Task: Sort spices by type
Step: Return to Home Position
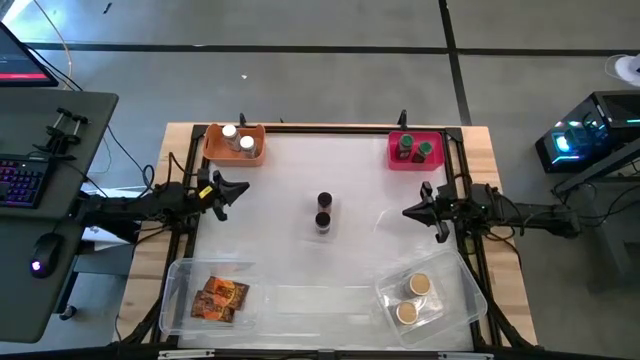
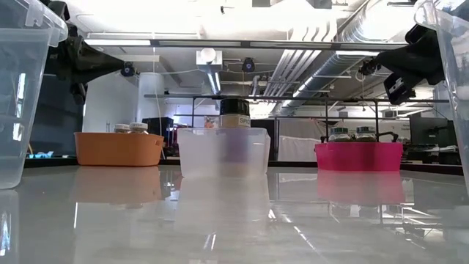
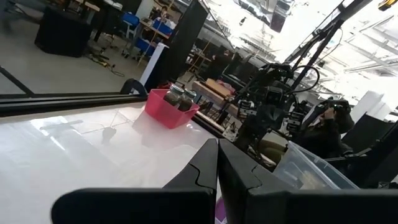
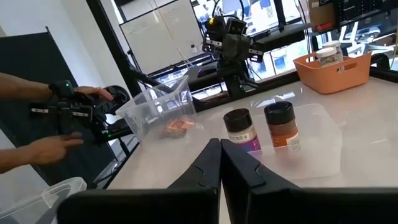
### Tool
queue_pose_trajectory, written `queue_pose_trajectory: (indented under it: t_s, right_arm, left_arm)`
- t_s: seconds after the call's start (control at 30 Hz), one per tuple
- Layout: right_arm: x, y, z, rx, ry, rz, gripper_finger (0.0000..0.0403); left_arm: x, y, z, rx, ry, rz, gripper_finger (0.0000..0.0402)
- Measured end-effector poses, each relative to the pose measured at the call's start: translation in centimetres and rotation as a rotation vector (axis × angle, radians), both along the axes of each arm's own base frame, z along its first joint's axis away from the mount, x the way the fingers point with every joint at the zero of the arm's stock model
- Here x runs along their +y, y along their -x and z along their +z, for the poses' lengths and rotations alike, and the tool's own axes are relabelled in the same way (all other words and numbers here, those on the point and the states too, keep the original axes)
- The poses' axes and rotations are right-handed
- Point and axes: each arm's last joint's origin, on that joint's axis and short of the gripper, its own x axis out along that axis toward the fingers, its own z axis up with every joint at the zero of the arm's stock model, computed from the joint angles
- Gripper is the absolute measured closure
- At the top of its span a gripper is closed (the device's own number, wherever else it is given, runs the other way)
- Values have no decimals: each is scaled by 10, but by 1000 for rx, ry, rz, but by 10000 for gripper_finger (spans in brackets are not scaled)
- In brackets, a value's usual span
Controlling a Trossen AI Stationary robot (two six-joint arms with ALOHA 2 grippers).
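Your left gripper [image 1: 243, 188] hangs just inside the table's left edge, fingers pressed together with nothing between them. Your right gripper [image 1: 407, 212] sits the same way just inside the right edge, also closed on nothing. Both point toward the table's middle, where two black-lidded jars [image 1: 324, 202] stand close together in a low clear tray [image 2: 220, 158]. You have two white-lidded jars [image 1: 246, 144] in the orange bin [image 1: 215, 152] at the far left corner. Two green-lidded jars [image 1: 424, 152] are in the pink bin [image 1: 395, 158] at the far right corner. Two tan-lidded jars [image 1: 419, 285] are in the clear bin [image 1: 462, 285] at the near right corner. The orange packets [image 1: 220, 298] lie in the other clear bin [image 1: 180, 290] at the near left corner.
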Motion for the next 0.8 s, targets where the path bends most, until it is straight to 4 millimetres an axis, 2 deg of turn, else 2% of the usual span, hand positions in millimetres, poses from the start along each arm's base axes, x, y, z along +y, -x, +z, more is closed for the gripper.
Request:
queue_pose_trajectory:
  t_s: [0.1,0.33,0.4,0.6,0.8]
  right_arm:
    - [0,0,0,0,0,0,402]
    - [0,0,0,0,0,0,402]
    - [0,0,0,0,0,0,402]
    - [0,0,0,0,0,1,402]
    - [0,0,0,0,0,1,402]
  left_arm:
    - [0,0,0,24,-60,-11,401]
    - [-11,-2,-3,177,-657,-264,401]
    - [-14,-2,-4,168,-672,-306,402]
    - [-18,-2,-4,132,-564,-384,401]
    - [-18,-2,-4,131,-563,-383,401]
